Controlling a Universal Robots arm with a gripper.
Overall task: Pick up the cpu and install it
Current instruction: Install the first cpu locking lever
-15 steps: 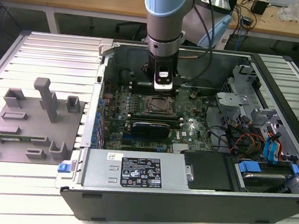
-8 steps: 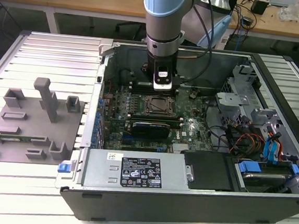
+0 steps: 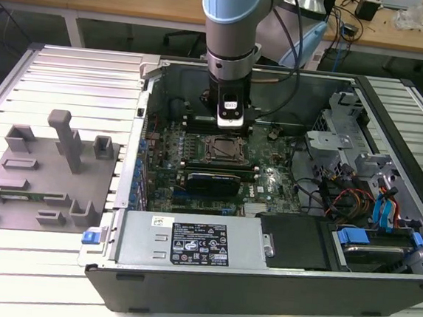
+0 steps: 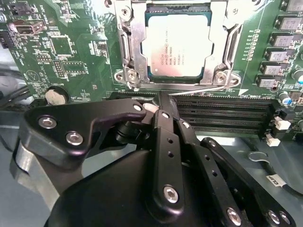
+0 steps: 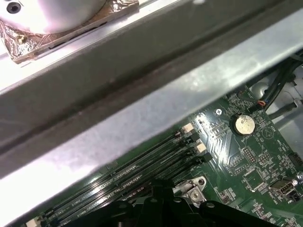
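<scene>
The gripper's (image 4: 160, 97) fingers (image 4: 164, 124) look drawn together at the tips with nothing between them, and they hang over the memory slots (image 4: 222, 111) in the second wrist view. Just beyond the tips, the cpu (image 4: 177, 45) lies flat in the socket (image 3: 223, 151), inside its metal frame (image 4: 134, 47) on the green motherboard (image 4: 71, 52). In the exterior view the socket sits at the frame's centre, with the gripper just above it in the picture. The cpu is a thin square with a pale silver top and a darker rim. It is probably light, stiff and slick, with a delicate underside, so two opposite edges are the place to grip it.
</scene>
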